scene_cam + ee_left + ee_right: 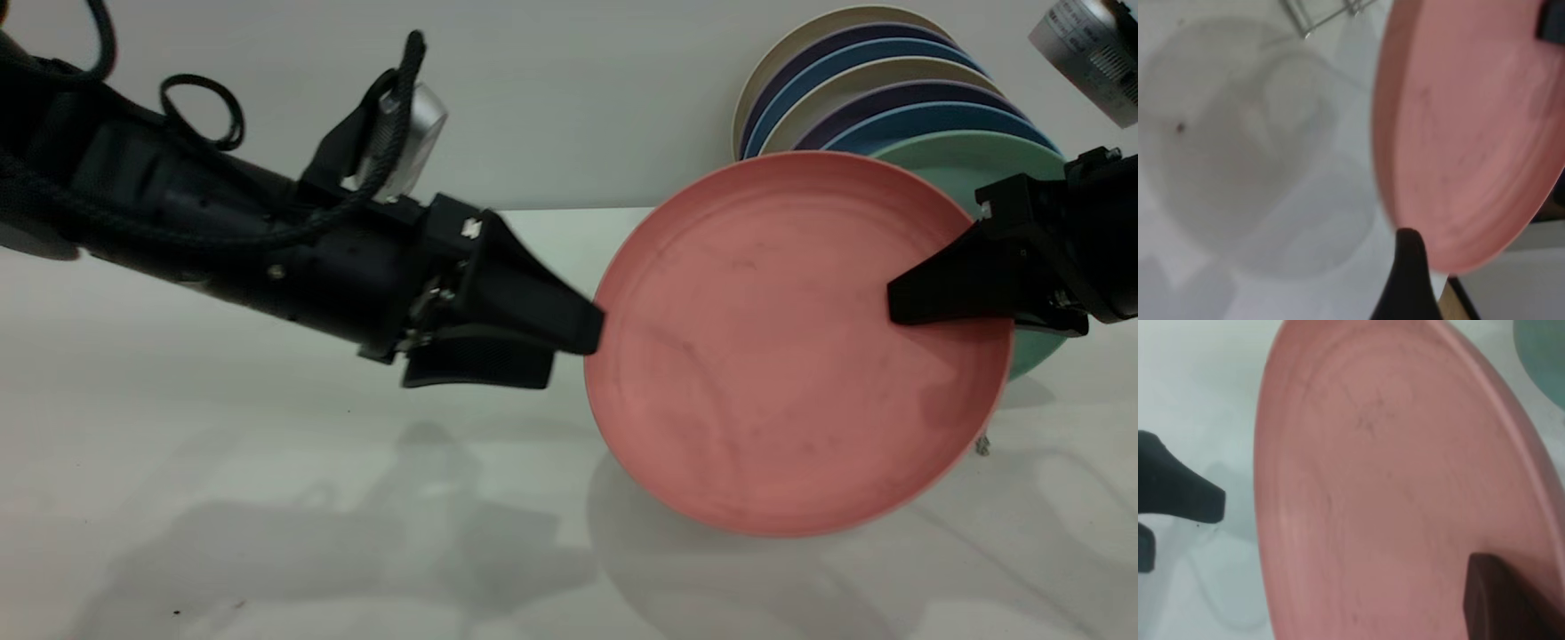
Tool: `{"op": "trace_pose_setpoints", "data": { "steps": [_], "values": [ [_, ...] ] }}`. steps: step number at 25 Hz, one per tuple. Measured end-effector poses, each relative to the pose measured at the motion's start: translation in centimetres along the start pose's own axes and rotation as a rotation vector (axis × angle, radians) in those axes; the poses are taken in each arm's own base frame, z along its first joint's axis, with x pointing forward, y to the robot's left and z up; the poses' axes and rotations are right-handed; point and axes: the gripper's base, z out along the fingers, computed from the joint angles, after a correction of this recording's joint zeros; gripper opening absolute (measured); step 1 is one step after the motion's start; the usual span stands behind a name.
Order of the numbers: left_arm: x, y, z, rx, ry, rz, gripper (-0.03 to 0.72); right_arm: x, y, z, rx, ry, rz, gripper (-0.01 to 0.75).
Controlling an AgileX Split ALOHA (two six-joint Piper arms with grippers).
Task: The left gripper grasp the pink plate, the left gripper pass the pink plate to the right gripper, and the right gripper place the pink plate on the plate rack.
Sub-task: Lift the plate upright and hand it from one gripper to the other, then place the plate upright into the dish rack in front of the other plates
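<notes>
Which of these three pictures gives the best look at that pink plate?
The exterior view: the whole pink plate shows there, on edge above the table, the right gripper clamped on its rim and the left gripper at the opposite edge. Both wrist views show only part of it, close up.

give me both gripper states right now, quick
left gripper: open, fingers spread at the plate's edge, apart from it.
right gripper: shut on the plate's opposite edge, holding it upright above the table.

My left gripper (pixel 569 342) sits just left of the pink plate (pixel 782 356); my right gripper (pixel 898 307) reaches onto its right side; stacked plates (pixel 889 98) stand behind it.
</notes>
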Motion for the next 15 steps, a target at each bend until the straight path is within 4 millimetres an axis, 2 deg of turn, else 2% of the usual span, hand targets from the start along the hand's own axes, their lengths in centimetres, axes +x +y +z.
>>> {"op": "trace_pose_setpoints", "data": {
  "steps": [8, 12, 15],
  "values": [
    [0.9, 5.4, -5.7, -0.222, 0.042, -0.153, 0.616, 0.4, 0.0, -0.4, 0.028, 0.063, -0.115, 0.09],
    [1.1, 6.9, -8.0, -0.259, 0.003, -0.222, 0.589, -0.5, 0.3, -1.7, 0.095, 0.097, -0.311, 0.09],
    [1.2, 7.1, -8.5, -0.254, -0.007, -0.24, 0.58, -2.0, 1.1, -3.2, 0.134, 0.095, -0.495, 0.09]
  ]
}}
